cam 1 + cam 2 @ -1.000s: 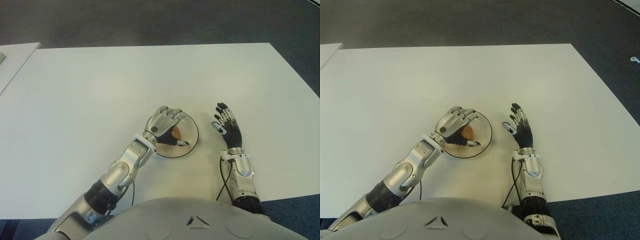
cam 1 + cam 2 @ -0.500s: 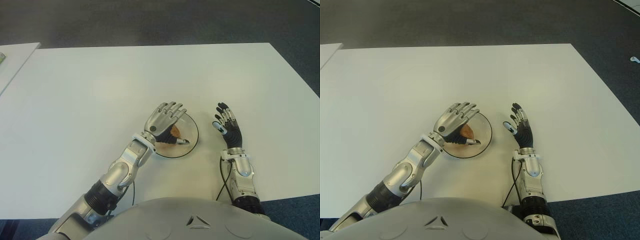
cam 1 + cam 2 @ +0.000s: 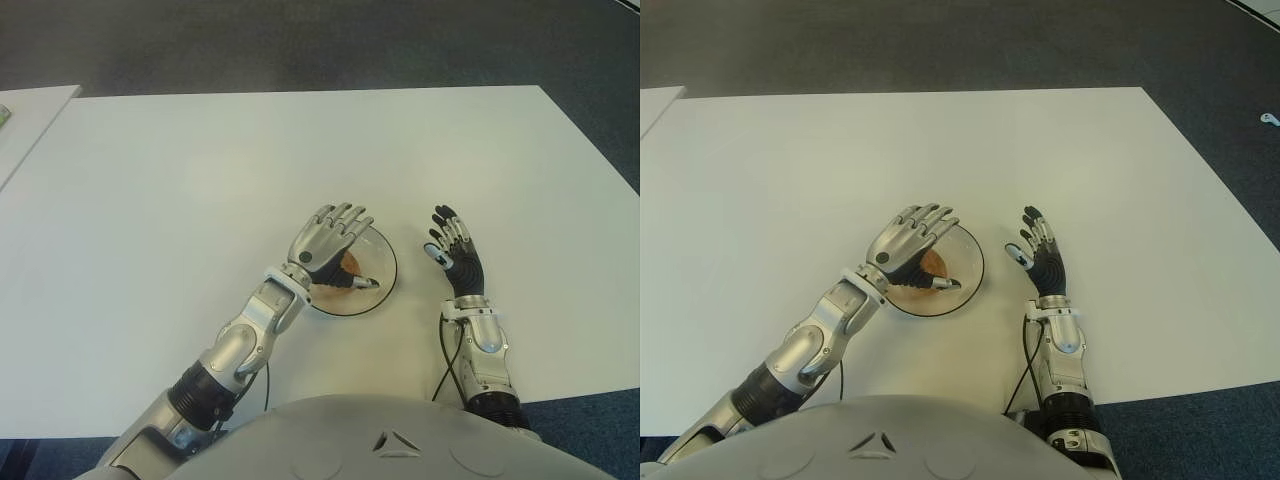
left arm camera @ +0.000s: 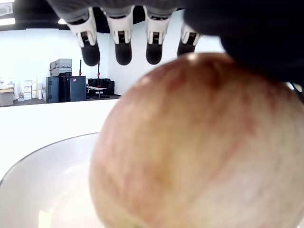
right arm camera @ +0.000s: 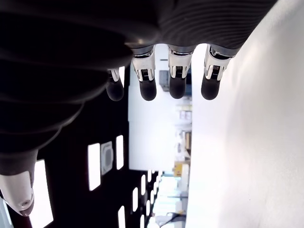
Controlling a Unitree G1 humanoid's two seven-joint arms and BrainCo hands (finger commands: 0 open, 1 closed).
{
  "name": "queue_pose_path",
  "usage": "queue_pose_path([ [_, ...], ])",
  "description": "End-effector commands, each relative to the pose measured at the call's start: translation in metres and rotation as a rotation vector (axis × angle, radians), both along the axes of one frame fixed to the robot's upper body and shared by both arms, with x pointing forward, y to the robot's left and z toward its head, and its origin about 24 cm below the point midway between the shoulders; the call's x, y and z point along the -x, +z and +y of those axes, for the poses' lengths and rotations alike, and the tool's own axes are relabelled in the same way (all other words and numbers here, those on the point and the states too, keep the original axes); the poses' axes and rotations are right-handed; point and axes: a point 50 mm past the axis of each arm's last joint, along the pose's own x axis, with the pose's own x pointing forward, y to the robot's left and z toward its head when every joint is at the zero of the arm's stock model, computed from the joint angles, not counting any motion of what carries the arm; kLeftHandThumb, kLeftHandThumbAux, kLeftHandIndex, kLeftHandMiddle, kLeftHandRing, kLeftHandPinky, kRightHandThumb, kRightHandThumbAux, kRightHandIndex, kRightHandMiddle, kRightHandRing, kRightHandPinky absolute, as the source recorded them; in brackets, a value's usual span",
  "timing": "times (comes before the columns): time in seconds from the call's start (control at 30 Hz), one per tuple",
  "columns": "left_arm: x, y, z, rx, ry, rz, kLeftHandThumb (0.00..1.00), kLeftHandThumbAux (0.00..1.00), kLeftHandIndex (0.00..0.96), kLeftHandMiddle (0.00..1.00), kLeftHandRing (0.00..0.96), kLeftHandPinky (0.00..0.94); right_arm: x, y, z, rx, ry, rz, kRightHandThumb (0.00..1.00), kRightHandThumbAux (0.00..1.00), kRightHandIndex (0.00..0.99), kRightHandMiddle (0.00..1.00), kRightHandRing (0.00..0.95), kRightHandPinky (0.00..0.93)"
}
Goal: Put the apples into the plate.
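Apple [image 3: 348,266] sits inside the plate [image 3: 383,262], with the left hand [image 3: 328,243] directly over it, fingers [image 4: 123,51] stretched out and released rather than clasping, which suggests the fruit has been let go there. Right of the plate, the right hand [image 3: 455,253] shows above the tabletop [image 3: 200,180], fingers spread, holding nothing, clear of the drop.

Table: white top [image 3: 200,180] spread before me.
Floor: dark carpet [image 3: 300,45] at 12 o'clock.
Second table: white corner [image 3: 25,110] at 10 o'clock.
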Motion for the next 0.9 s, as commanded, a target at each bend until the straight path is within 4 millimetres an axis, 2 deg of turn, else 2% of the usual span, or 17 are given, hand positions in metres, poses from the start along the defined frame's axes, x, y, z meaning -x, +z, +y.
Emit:
queue_pose_path([
  [0.03, 0.001, -0.001, 0.004, 0.015, 0.023, 0.009, 0.072, 0.239, 0.000, 0.000, 0.000, 0.000, 0.041, -0.048, 0.013, -0.070, -0.011, 0.267, 0.096, 0.543, 0.000, 0.000, 0.000, 0.000],
  [0.2, -0.004, -0.003, 0.020, 0.161, 0.153, 0.048, 0.071, 0.247, 0.000, 0.000, 0.000, 0.000, 0.042, -0.048, 0.014, -0.078, -0.009, 0.271, 0.100, 0.537, 0.000, 0.000, 0.000, 0.000],
  [0.27, -0.006, -0.006, 0.034, 0.285, 0.244, 0.085, 0.076, 0.252, 0.000, 0.000, 0.000, 0.000, 0.042, -0.049, 0.014, -0.086, -0.013, 0.269, 0.103, 0.536, 0.000, 0.000, 0.000, 0.000],
  [0.43, 0.002, -0.006, 0.060, 0.564, 0.422, 0.134, 0.091, 0.268, 0.000, 0.000, 0.000, 0.000, 0.042, -0.049, 0.014, -0.099, -0.014, 0.262, 0.106, 0.539, 0.004, 0.000, 0.000, 0.000],
  [0.5, 0.011, -0.002, 0.079, 0.685, 0.493, 0.153, 0.095, 0.275, 0.000, 0.000, 0.000, 0.001, 0.042, -0.049, 0.015, -0.106, -0.010, 0.261, 0.106, 0.545, 0.004, 0.000, 0.000, 0.000],
  [0.57, 0.017, -0.001, 0.089, 0.769, 0.535, 0.154, 0.099, 0.283, 0.000, 0.000, 0.000, 0.002, 0.042, -0.049, 0.015, -0.111, -0.008, 0.261, 0.106, 0.550, 0.003, 0.000, 0.000, 0.000],
  [0.73, 0.034, -0.002, 0.098, 0.943, 0.624, 0.104, 0.101, 0.312, 0.002, 0.000, 0.000, 0.020, 0.043, -0.050, 0.014, -0.114, 0.007, 0.278, 0.108, 0.569, 0.000, 0.000, 0.000, 0.000],
  [0.9, 0.059, -0.006, 0.099, 0.991, 0.695, 0.067, 0.063, 0.325, 0.017, 0.000, 0.000, 0.030, 0.044, -0.051, 0.013, -0.115, 0.021, 0.287, 0.108, 0.594, 0.000, 0.000, 0.000, 0.000],
])
